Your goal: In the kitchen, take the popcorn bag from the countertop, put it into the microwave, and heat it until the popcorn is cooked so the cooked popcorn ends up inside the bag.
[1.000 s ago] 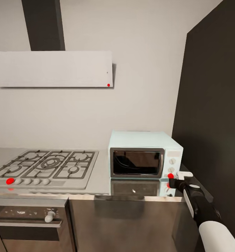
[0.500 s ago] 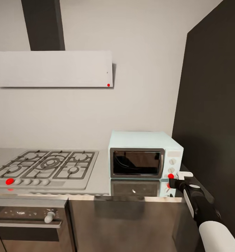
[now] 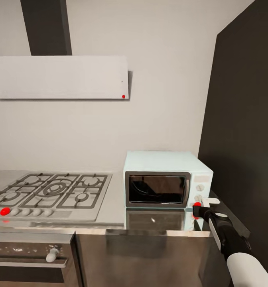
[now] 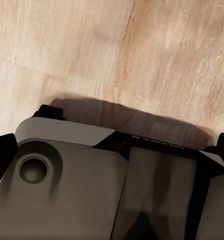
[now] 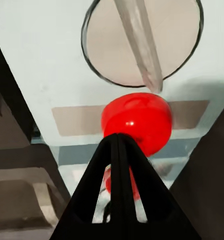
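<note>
At the left, a gas hob (image 3: 50, 191) is sitting in the grey countertop (image 3: 114, 207), above a built-in oven (image 3: 30, 255). Just to its right the microwave (image 3: 166, 179) is standing with its dark door shut; whether the popcorn bag is lying inside I cannot tell through the glass. At the far right, the right gripper (image 3: 201, 205) is pressing its closed, empty fingers (image 5: 117, 190) against the red button (image 5: 137, 122) under 2 round knobs (image 5: 142, 40). The left gripper is hanging over the wooden floor (image 4: 112, 50); how its jaws stand I cannot tell. The tip could slide off the rounded button, leaving the heating unstarted, or it could nudge a knob.
</note>
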Controlling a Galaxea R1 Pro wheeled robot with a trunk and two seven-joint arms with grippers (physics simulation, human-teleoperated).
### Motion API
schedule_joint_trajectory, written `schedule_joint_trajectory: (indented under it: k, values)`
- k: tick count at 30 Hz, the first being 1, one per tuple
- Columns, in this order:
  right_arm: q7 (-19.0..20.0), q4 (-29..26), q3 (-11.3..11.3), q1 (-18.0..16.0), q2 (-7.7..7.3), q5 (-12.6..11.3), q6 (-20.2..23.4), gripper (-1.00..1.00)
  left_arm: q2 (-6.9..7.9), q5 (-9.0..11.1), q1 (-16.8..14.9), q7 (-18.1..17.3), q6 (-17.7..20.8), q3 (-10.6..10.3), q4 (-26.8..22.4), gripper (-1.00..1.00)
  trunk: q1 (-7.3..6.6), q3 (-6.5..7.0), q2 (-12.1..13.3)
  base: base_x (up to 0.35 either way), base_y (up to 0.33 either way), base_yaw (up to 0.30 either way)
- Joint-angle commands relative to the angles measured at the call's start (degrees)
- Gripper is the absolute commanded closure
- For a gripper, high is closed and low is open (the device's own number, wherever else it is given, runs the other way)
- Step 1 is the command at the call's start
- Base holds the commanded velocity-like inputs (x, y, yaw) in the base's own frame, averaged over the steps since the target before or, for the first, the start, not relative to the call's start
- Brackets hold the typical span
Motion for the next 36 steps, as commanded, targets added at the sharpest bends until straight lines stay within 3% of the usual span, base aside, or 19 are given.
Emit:
schedule_joint_trajectory:
  k: [1, 10, 22, 33, 36]
  values:
    - [0.5, 0.4, -0.2, 0.0, -0.15, 0.6, -0.4, 1.00, -0.01, 0.5, 0.0, 0.0, -0.2, -0.5, 0.1, -1.00, 0.02, -0.08, -0.1, 0.106, 0.000, 0.000]
    - [0.6, 1.0, -0.2, 0.0, -1.36, 0.5, -1.2, 1.00, -0.01, 0.5, 0.0, 0.0, -0.2, -0.5, 0.1, -1.00, 0.02, -0.08, -0.1, 0.072, 0.000, 0.000]
    - [0.7, 1.0, -0.2, 0.0, -1.44, 0.5, -1.2, 1.00, -0.01, 0.5, 0.0, 0.0, -0.2, -0.5, 0.1, -1.00, 0.02, -0.08, -0.1, -0.005, 0.000, 0.000]
    - [1.0, 0.0, -0.1, 0.0, -1.46, 0.8, -1.1, 1.00, -0.28, 0.6, 0.0, 0.0, -0.2, -0.5, 0.1, -1.00, 0.02, -0.08, -0.1, -0.326, 0.000, 0.000]
    - [1.3, -5.7, 0.0, 0.0, -1.07, 0.7, -0.5, 1.00, -0.28, 0.6, 0.0, 0.0, -0.2, -0.5, 0.1, -1.00, 0.02, -0.08, -0.1, -0.346, 0.000, 0.000]
